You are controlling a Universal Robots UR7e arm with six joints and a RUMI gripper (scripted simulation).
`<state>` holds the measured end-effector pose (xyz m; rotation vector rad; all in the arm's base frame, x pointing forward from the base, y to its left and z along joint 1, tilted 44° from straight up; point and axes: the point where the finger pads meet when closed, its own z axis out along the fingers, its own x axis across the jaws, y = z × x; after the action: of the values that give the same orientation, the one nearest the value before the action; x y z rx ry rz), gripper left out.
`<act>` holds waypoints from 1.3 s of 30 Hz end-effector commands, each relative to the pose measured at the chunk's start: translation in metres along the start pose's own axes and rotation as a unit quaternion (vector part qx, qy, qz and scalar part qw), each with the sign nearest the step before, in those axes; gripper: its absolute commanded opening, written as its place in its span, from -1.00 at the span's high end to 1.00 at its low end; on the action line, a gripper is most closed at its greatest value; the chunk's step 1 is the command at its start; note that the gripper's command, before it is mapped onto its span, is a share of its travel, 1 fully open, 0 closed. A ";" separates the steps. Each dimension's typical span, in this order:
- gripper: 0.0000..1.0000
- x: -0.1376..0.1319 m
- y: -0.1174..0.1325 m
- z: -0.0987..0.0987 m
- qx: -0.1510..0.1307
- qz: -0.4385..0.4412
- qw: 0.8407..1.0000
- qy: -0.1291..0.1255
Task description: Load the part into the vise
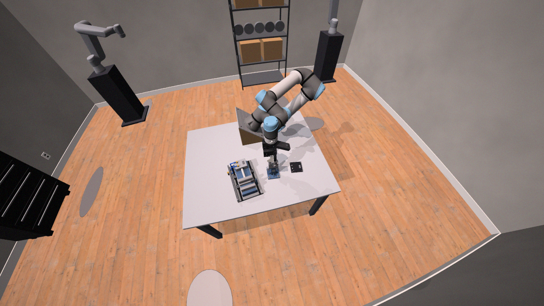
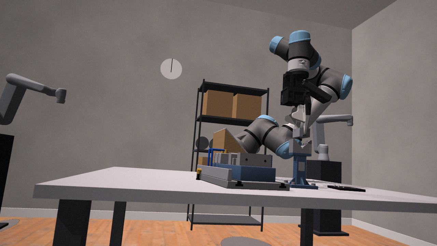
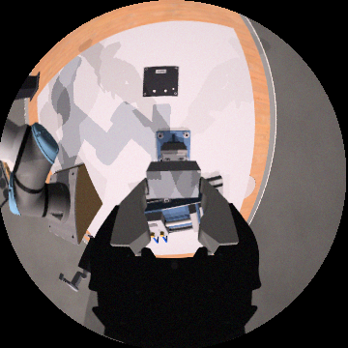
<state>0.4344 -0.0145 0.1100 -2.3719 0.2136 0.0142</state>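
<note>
My end effector (image 3: pixel 173 203) is clamped on the part (image 3: pixel 173 180), just above the V-block (image 3: pixel 173 145). I judge it rigid, heavy, smooth-faced; gripping its long flats suits.

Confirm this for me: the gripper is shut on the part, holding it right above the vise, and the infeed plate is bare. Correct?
Not quite. The gripper is shut on the part, but holds it above the V-block, not the vise; the exterior view shows this. The infeed plate is bare.
</note>
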 end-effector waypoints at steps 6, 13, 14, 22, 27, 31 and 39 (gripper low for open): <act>1.00 0.000 0.000 0.000 0.000 0.000 1.000 0.000; 1.00 0.000 0.000 0.000 0.000 0.000 1.000 0.000; 1.00 0.000 0.000 0.000 0.000 0.000 1.000 0.000; 1.00 0.000 0.000 -0.001 0.000 0.000 1.000 0.000; 1.00 0.000 0.000 -0.003 0.000 0.000 1.000 0.000; 1.00 0.000 0.000 -0.007 0.000 0.000 1.000 0.000; 1.00 0.000 0.000 -0.016 0.000 0.000 1.000 0.000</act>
<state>0.4339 -0.0219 0.1179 -2.3720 0.2137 0.0141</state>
